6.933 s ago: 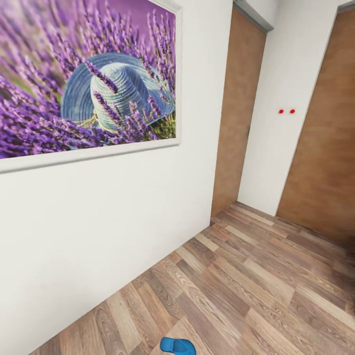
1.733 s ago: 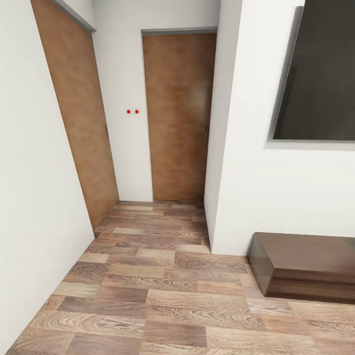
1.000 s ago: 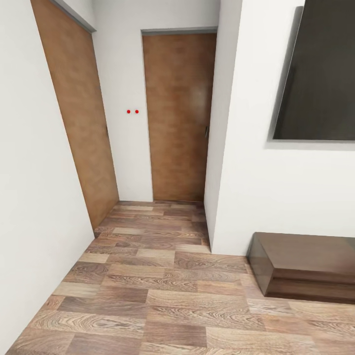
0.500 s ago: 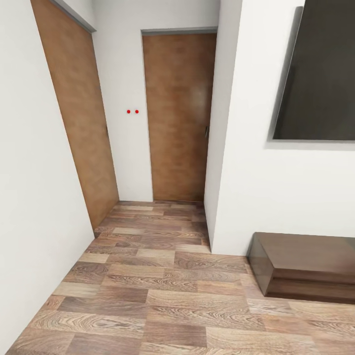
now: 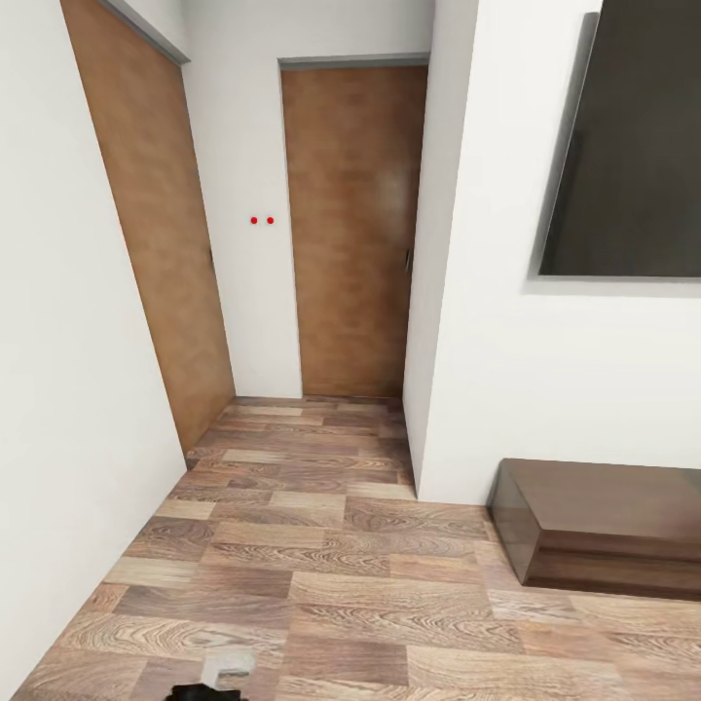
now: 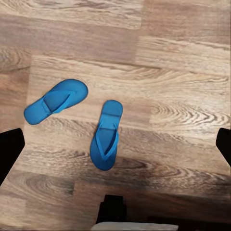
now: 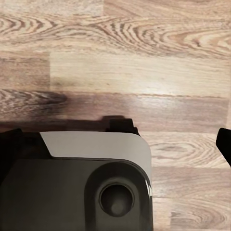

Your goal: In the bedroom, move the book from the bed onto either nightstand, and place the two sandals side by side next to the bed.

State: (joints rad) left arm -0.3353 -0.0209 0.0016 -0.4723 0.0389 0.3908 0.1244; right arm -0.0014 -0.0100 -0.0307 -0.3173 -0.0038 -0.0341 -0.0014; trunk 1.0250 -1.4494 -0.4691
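Rising into the head view's lower edge, left hand point(image 6: 115, 144) is hovering released above two sandals point(image 6: 107, 134), lining up a grasp.

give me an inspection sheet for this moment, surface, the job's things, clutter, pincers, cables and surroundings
Surface: wood-plank floor, bare boards ahead.
Job's things: two blue sandals lie apart on the floor at different angles, not side by side.
Clutter: nothing seen.
Pincers: left pincer open above the sandals, empty; right pincer open over the floor, empty, the robot's base beneath it.
Cables: nothing seen.
Surroundings: white walls, two brown doors, dark panel, low dark cabinet.
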